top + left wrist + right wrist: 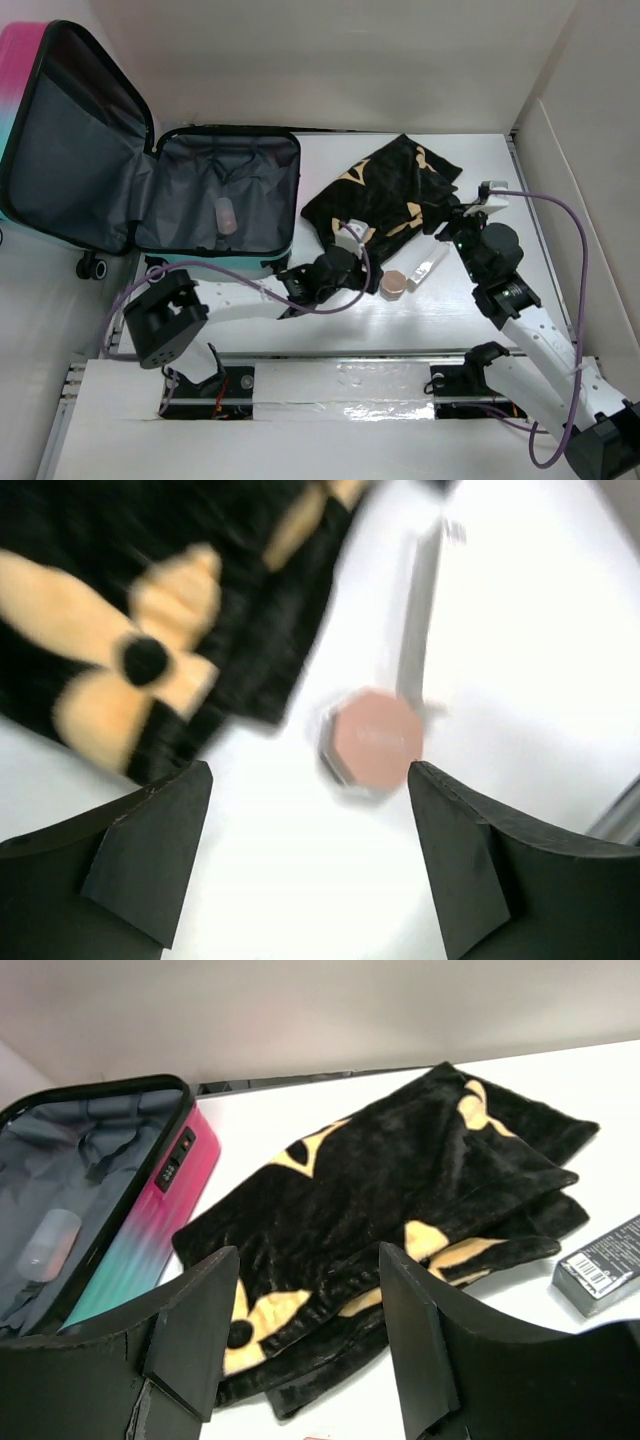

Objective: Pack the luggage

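Observation:
The luggage (222,205) lies open at the back left, its pink-to-teal lid (70,140) propped up and its grey lining showing; a small pale bottle (226,215) lies inside. A black cloth with yellow shapes (385,190) is bunched on the table right of it. My left gripper (310,775) is open and empty, low over the table, with a pink-lidded jar (375,738) just ahead between its fingertips. My right gripper (310,1260) is open and empty, hovering at the cloth's (400,1180) near edge. The luggage's side (150,1210) shows at the left of the right wrist view.
A long narrow box (430,262) lies right of the jar (394,285); its barcoded end (600,1265) shows in the right wrist view. White walls enclose the table at the back and right. A metal rail (340,370) with both arm bases runs along the near edge.

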You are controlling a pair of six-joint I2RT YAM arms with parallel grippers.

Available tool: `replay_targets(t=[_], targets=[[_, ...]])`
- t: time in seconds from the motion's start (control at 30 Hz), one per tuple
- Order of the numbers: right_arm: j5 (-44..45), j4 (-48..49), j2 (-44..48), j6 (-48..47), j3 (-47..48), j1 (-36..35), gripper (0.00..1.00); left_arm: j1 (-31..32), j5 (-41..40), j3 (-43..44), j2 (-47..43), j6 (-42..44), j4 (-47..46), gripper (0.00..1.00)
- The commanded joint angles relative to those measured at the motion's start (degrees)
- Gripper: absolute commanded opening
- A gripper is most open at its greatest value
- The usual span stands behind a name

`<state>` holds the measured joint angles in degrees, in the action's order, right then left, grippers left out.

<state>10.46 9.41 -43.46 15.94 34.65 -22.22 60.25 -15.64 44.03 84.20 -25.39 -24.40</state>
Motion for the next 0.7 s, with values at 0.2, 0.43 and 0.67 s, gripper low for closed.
replay_targets(t=[0.2,0.43,0.67], targets=[[1.9,0.6,-0.7,-0.2,-0.1,0.1,0.64,6.8,3.6,12.0,14.0,9.6,0.3,0.81],[1.2,0.8,-0.7,-0.5,-0.1,0.1,0.64,6.8,2.1,18.5,22.1,11.6,3.6,0.81],[0.9,0.5,-1.3,-0.7,0.2,0.1,0.64,6.8,0.9,22.0,27.2,12.7,5.9,0.79]])
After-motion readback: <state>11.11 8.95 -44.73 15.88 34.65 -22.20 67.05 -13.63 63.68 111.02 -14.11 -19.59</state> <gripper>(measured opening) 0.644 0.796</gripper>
